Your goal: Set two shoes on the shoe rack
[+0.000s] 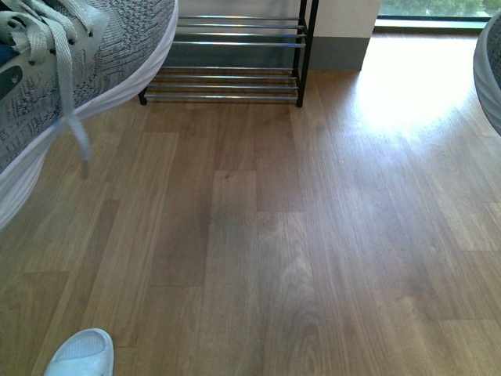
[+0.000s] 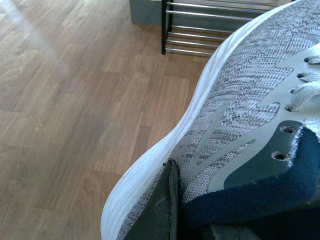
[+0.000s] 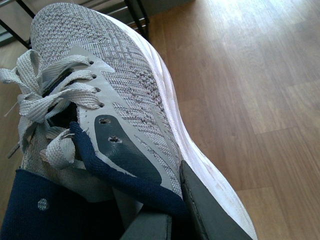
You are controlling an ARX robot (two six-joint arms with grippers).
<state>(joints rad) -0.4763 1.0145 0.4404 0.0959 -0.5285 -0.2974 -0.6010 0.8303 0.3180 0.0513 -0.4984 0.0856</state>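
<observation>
1. The left gripper (image 2: 195, 220) is mostly cut off at the frame edge. One dark finger (image 2: 157, 210) lies flat against the outside of the first shoe (image 2: 240, 100), just above its white sole. The other finger is hidden behind the navy collar. The gripper is clamped on that shoe at the collar.
2. The right gripper (image 3: 175, 217) is cropped too. A grey finger (image 3: 200, 200) presses the side of the second shoe (image 3: 125, 90), and its partner is buried under the collar. It grips that shoe.
3. The front view shows neither arm, only parts of the shoes. The first is large at the upper left with a lace dangling, and the second is a sliver at the right edge.
4. Both shoes hang above the wood floor (image 1: 258, 235), apart from the shoe rack (image 1: 235, 78). Only the rack's lower chrome bars show, by the wall.
5. Sunlight glares on the far right floor. A white object (image 1: 81, 354) at the bottom edge is too cropped to identify.
</observation>
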